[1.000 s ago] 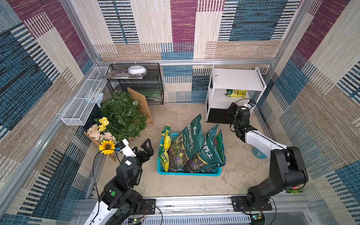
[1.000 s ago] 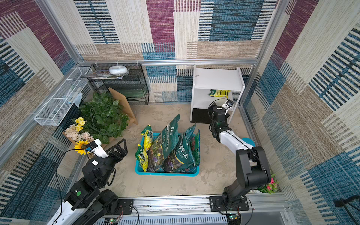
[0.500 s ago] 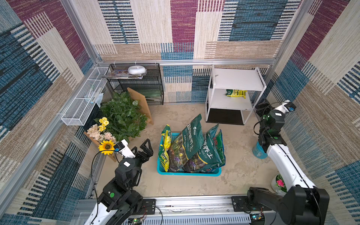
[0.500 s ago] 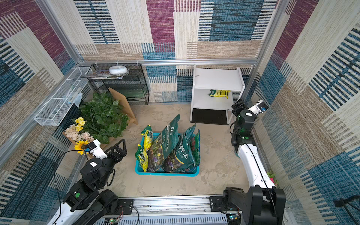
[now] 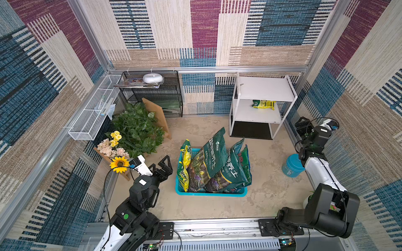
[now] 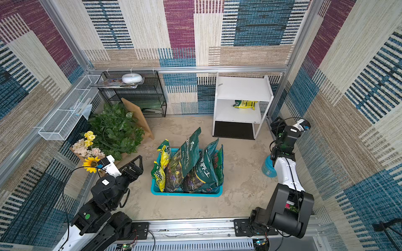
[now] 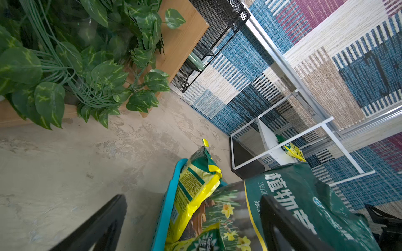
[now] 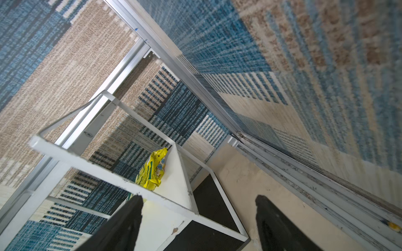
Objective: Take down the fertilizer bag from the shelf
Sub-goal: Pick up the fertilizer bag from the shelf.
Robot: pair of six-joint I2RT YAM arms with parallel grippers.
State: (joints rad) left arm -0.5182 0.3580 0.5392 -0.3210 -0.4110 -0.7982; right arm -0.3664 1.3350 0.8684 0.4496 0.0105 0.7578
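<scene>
Lying on the middle board of the shelf (image 5: 264, 89), the bag (image 5: 263, 104) is untouched. Beside the shelf the right gripper (image 8: 199, 197) hangs, jaws apart, empty; the left gripper (image 5: 161, 165) likewise, beside the bin (image 5: 208, 194).

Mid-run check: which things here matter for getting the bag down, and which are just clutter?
Job:
- fertilizer bag, yellow, on the middle board
- white shelf
- right gripper, open, off to the shelf's side

Lying about:
- blue basket of soil bags
- black mesh rack
- white wire basket
- leafy plant
- blue bucket
</scene>
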